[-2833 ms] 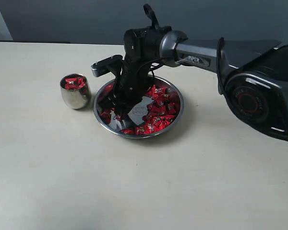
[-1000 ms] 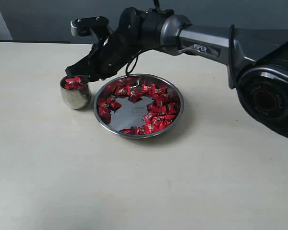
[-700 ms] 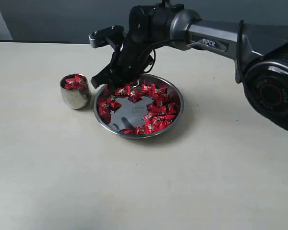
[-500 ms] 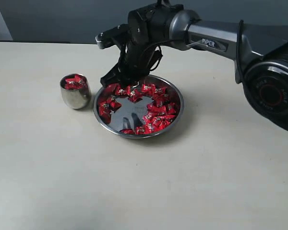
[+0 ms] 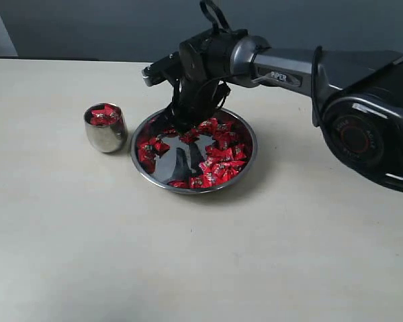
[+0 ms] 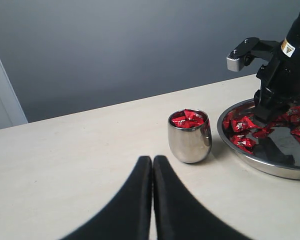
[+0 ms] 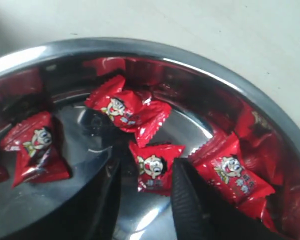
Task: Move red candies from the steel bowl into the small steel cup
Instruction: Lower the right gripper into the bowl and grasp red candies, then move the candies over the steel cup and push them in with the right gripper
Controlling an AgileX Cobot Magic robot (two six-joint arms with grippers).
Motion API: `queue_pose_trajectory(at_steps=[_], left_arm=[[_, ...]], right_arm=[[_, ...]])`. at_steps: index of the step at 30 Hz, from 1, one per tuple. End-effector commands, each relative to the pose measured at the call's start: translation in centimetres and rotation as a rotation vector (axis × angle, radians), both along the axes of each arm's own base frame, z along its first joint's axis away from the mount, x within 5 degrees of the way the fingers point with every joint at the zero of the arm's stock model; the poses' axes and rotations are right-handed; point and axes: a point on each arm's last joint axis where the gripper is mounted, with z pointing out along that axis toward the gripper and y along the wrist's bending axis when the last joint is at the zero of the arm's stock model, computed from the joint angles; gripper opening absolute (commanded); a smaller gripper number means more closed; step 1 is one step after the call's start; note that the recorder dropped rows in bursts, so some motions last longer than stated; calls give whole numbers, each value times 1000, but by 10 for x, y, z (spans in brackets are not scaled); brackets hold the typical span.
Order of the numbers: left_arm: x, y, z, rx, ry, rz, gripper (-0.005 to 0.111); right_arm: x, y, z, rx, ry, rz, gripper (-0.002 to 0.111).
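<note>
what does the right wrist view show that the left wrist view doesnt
Only the right wrist view: cartoon faces printed on the wrappers, and one candy lying between the fingers of the open right claw. Only the left wrist view: the small steel cup filled with candies, the shut left claw, and the right arm seen from outside. Both: the steel bowl and its red candies.
</note>
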Motion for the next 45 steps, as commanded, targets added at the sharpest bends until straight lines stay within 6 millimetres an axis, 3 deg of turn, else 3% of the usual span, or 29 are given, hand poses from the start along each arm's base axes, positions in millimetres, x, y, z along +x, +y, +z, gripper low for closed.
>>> queue_pose_trajectory(at_steps=[1, 15, 20, 21, 24, 29, 32, 35, 40, 45], left_arm=[[0, 0, -1, -8, -2, 0, 2], [0, 0, -1, -8, -4, 0, 2], [0, 0, -1, -8, -4, 0, 2], [0, 0, -1, -8, -4, 0, 2], [0, 0, -1, -8, -4, 0, 2], [0, 0, -1, -8, -6, 0, 2], [0, 0, -1, -8, -6, 0, 2], [0, 0, -1, -8, -6, 0, 2], [0, 0, -1, -8, -6, 0, 2], [0, 0, -1, -8, -6, 0, 2]], right_arm=[[5, -4, -2, -32, -37, 7, 34], [5, -4, -17, -42, -18, 7, 33], [5, -4, -17, -39, -17, 0, 6], [6, -4, -16, -33, -16, -12, 0], [5, -4, -12, -28, -9, -26, -1], [-1, -4, 20, 20, -6, -44, -1], [-12, 15, 53, 170, -33, -28, -1], [-23, 41, 72, 337, -84, 22, -1], [-34, 71, 75, 506, -133, 93, -1], [-33, 78, 66, 548, -140, 66, -1]])
